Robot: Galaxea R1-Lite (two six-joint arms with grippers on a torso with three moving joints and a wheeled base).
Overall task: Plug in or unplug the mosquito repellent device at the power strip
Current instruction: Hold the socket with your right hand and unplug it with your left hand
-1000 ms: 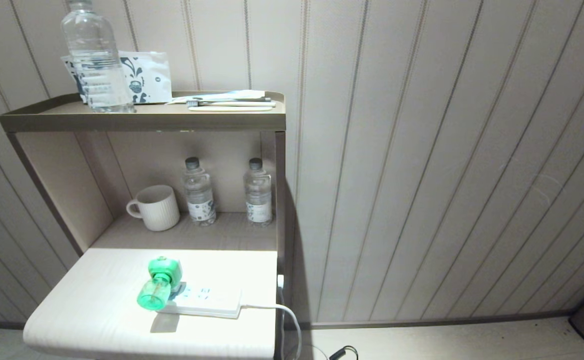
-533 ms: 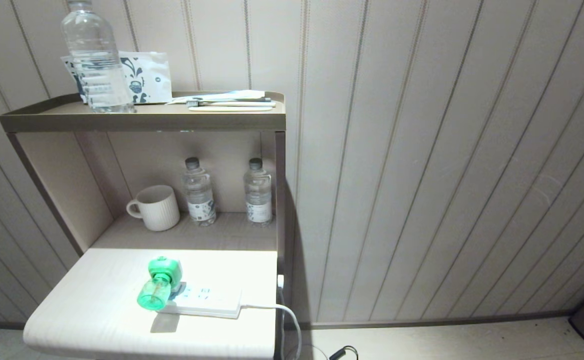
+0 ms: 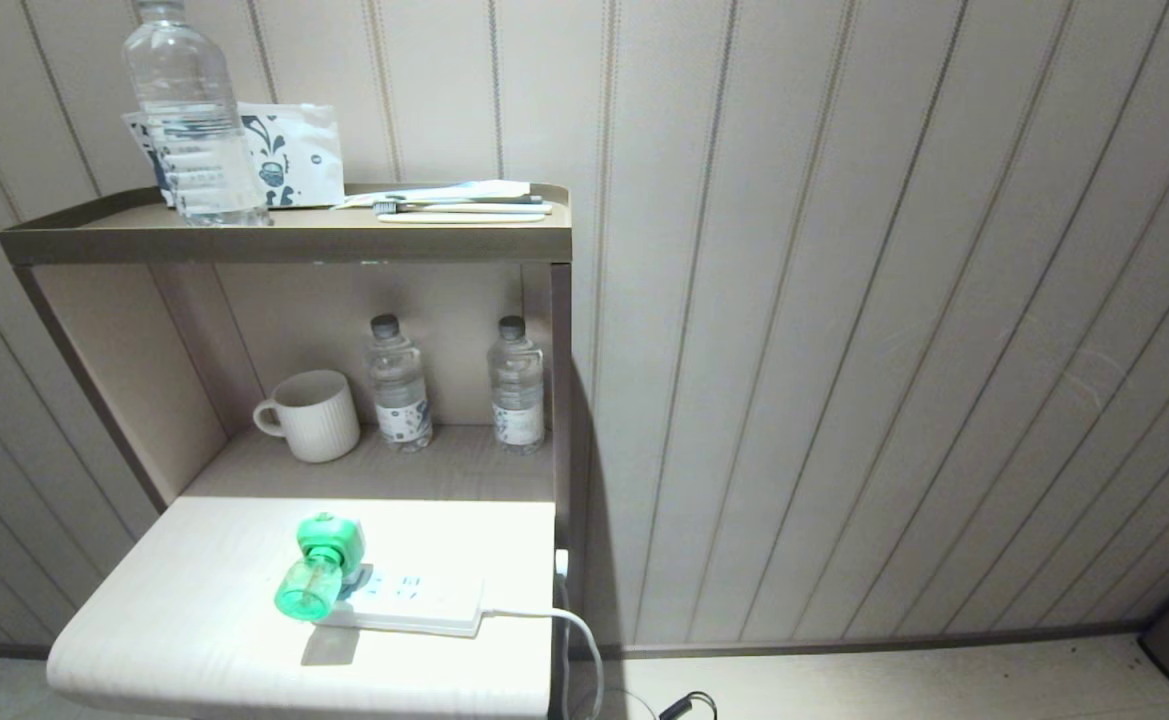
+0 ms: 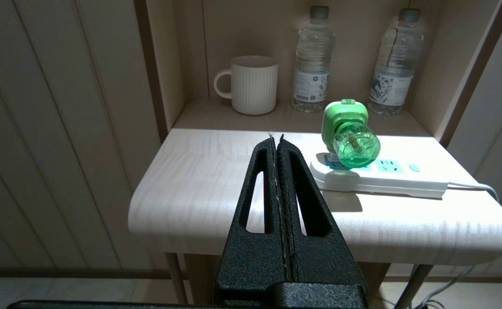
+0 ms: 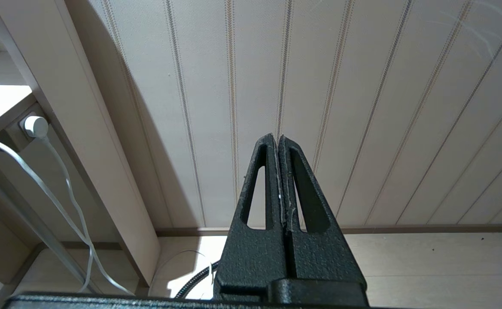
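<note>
Device (image 4: 348, 134) sits plugged in strip (image 4: 379, 178); left gripper (image 4: 276, 139), closed and empty, should open, clasp cap, pull straight out.

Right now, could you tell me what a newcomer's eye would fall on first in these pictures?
The bright green mosquito repellent device stands out, plugged into the left end of the white power strip on the brightly lit table top. Behind it, in the shelf niche, a white mug stands left of two water bottles. The left end effector, shut, is short of the table.
</note>
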